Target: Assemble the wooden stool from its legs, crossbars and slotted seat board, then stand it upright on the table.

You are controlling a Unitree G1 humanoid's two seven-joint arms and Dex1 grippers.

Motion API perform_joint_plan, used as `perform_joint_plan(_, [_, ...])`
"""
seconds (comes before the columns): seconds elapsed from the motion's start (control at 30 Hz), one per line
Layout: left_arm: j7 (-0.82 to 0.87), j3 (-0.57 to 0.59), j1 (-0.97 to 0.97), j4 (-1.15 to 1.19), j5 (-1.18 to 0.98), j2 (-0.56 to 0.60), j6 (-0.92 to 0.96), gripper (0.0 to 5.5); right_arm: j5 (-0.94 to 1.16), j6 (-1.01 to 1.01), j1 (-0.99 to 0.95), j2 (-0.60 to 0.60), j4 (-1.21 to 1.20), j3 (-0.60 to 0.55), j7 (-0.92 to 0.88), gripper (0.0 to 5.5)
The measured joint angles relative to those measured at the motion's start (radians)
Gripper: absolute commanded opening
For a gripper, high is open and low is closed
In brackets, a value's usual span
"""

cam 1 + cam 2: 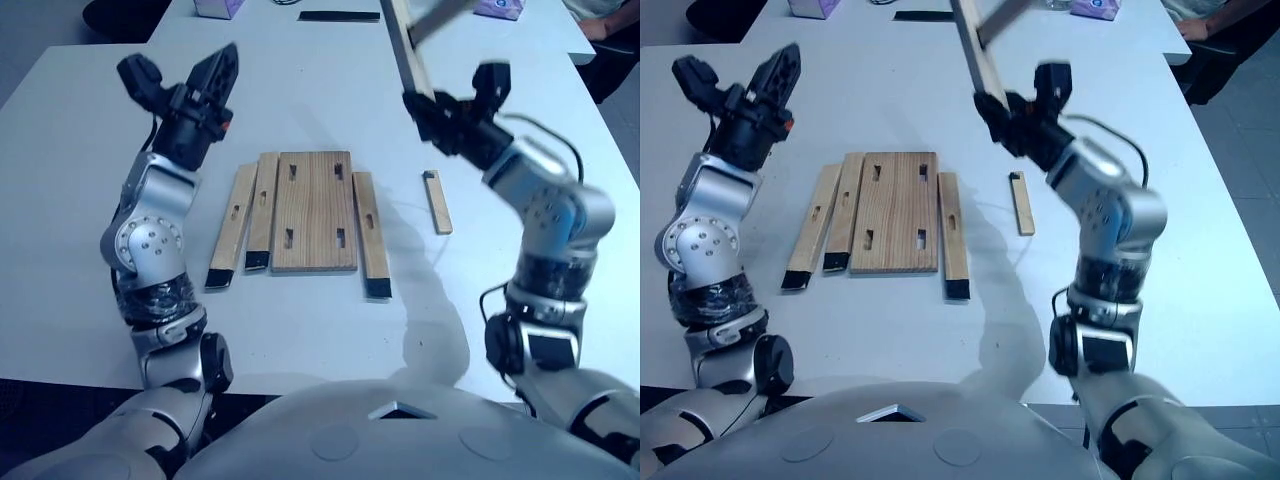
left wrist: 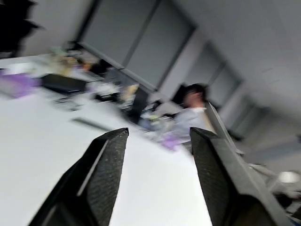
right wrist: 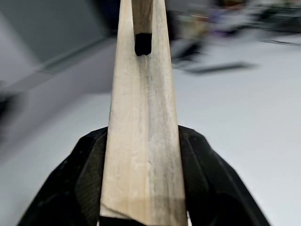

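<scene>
Left gripper [image 2: 160, 133] raised, spread apart; right gripper [image 1: 452, 100] raised, pinching a wooden leg [image 3: 141, 94]

1. We see pale, matt wood with plain grain in the seat board [image 1: 314, 211] and the held leg [image 3: 143, 141].
2. The lying legs [image 1: 232, 226] carry black-coated ends.
3. The table [image 1: 80, 150] looks smooth, white, faintly sheened.
4. The left gripper [image 2: 159, 134] has black, finely textured pads [image 2: 106, 179].

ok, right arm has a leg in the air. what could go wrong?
The right gripper holds the leg near one end, so the long piece could swing or slip in the fingers. The crossbar plugged into its slot may drop out. The left gripper is open and apart, giving no support.
</scene>
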Motion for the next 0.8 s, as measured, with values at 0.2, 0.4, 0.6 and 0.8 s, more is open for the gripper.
perform_joint_plan(0.2, [-0.055,-0.038,-0.1,-0.015,-0.244,-0.04,0.119,3.01,0.136,-0.014,-0.106,-0.17,0.2,-0.003,0.405,2.04])
perform_joint_plan(0.4, [-0.085,-0.018,-0.09,-0.052,-0.426,0.03,0.197,3.01,0.25,0.054,-0.13,-0.246,0.149,0.015,0.57,2.04])
perform_joint_plan(0.6, [-0.127,-0.031,-0.09,-0.053,-0.528,0.119,0.267,3.01,0.28,0.079,-0.092,-0.289,0.101,0.055,0.613,2.04])
perform_joint_plan(0.8, [-0.17,-0.078,-0.109,-0.042,-0.55,0.169,0.313,3.01,0.28,0.081,-0.022,-0.305,0.056,0.116,0.655,2.04])
